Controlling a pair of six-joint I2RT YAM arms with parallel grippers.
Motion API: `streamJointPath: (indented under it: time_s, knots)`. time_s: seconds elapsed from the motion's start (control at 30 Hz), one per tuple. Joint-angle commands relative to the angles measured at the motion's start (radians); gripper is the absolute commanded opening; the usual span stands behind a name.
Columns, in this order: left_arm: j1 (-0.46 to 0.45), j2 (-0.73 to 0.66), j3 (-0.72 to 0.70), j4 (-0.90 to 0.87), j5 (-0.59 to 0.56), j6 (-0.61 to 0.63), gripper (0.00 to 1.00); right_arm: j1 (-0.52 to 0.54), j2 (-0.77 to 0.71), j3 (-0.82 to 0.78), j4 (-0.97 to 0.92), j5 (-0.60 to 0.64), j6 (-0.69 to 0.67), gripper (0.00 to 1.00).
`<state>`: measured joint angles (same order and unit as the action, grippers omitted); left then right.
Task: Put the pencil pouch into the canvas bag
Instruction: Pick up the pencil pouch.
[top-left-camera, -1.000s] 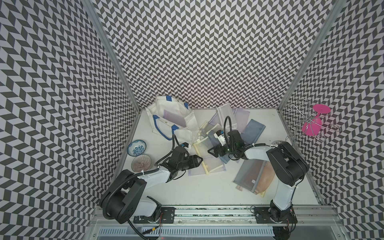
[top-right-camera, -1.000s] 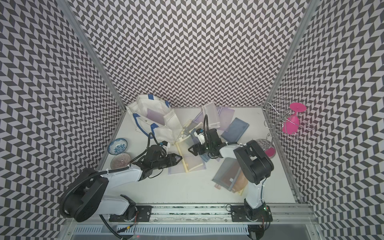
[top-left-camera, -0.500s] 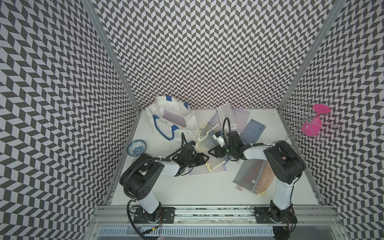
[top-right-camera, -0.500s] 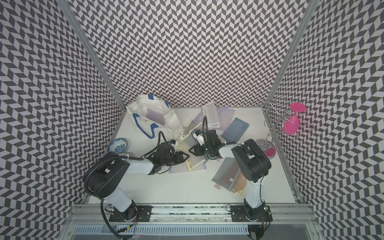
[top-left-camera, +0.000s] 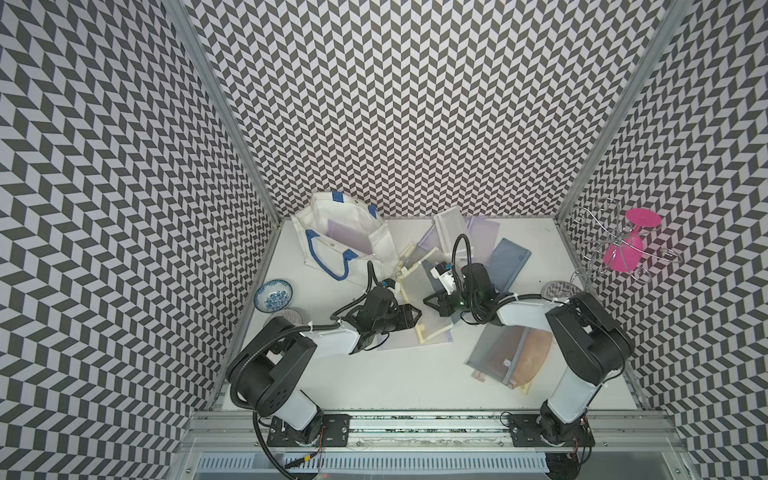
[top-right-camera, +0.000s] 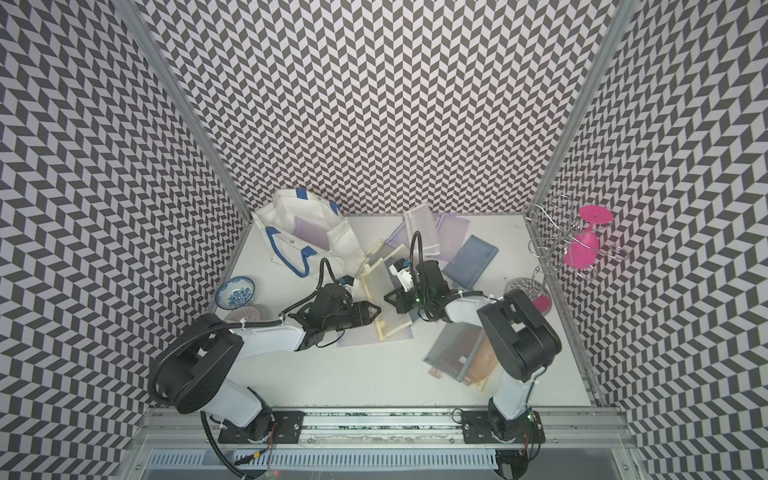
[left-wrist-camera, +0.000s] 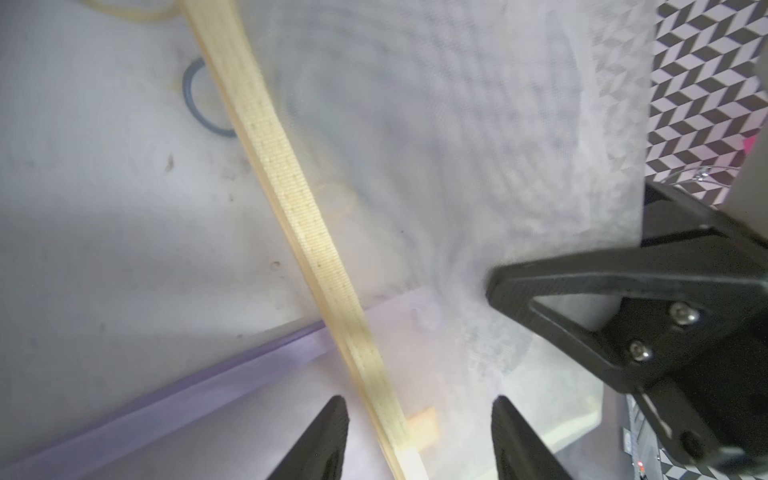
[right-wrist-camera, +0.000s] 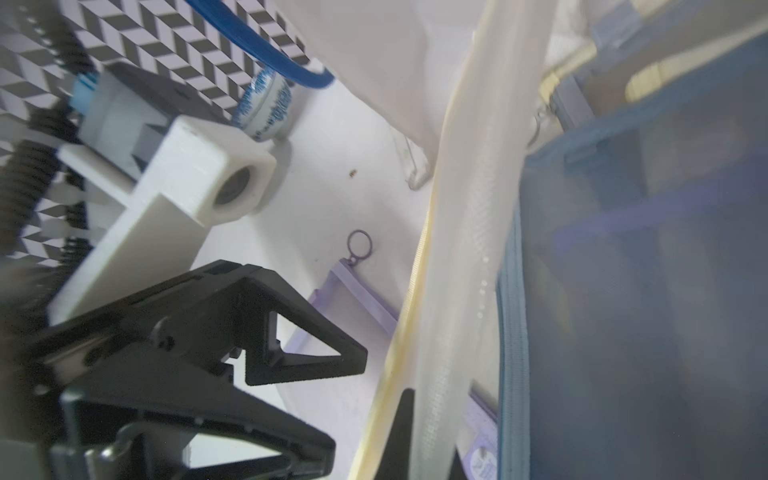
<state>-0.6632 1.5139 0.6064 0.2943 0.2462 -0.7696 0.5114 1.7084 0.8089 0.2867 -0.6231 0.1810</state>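
The pencil pouch (top-left-camera: 417, 291), see-through mesh with cream edging, is mid-tabletop between the two arms, outside the canvas bag (top-left-camera: 380, 245) and just in front of it. It is tilted up rather than lying flat, and its lower end rests on a lilac pouch (top-left-camera: 395, 343) that lies flat on the tabletop (top-left-camera: 374, 382). The right claw (top-left-camera: 427, 300) is closed tight on the pouch's side edge; in the right wrist view the cream mesh runs down between its tips. The left claw (top-left-camera: 417, 316) is roughly half open at the opposite edge. In the left wrist view its two fingers (left-wrist-camera: 328, 436) straddle the cream zipper band without pinching it. The canvas bag is slumped in the rear left corner with its mouth open and a second lilac pouch (top-left-camera: 347, 235) inside. A slate-blue pouch (top-left-camera: 509, 262) lies behind the right claw, and a grey mesh pouch (top-left-camera: 494, 353) lies near the right arm. A blue-patterned bowl (top-left-camera: 273, 294) sits by the left wall, and a pink glass (top-left-camera: 625, 245) rests tilted in a wire rack (top-left-camera: 598, 232) at the right wall
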Motion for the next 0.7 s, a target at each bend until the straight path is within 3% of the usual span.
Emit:
streamJointPath:
  time_s: [0.0,0.2,0.4,0.5,0.67]
  knots:
    - [-0.007,-0.093,0.003,-0.083,-0.038,0.052,0.61,-0.01,-0.112,-0.05,0.135,-0.04,0.02,0.0]
    - [0.075,-0.361,-0.114,-0.029,0.085,0.076,0.66,-0.013,-0.282,-0.096,0.148,-0.075,0.039,0.0]
    - [0.135,-0.599,-0.111,-0.119,0.088,0.175,0.76,-0.012,-0.387,-0.128,0.256,-0.23,0.1,0.0]
    - [0.137,-0.638,-0.121,-0.086,0.089,0.187,0.76,-0.007,-0.386,-0.131,0.325,-0.332,0.145,0.0]
    - [0.086,-0.612,-0.142,0.049,0.116,0.181,0.77,0.021,-0.389,-0.129,0.365,-0.395,0.156,0.0]
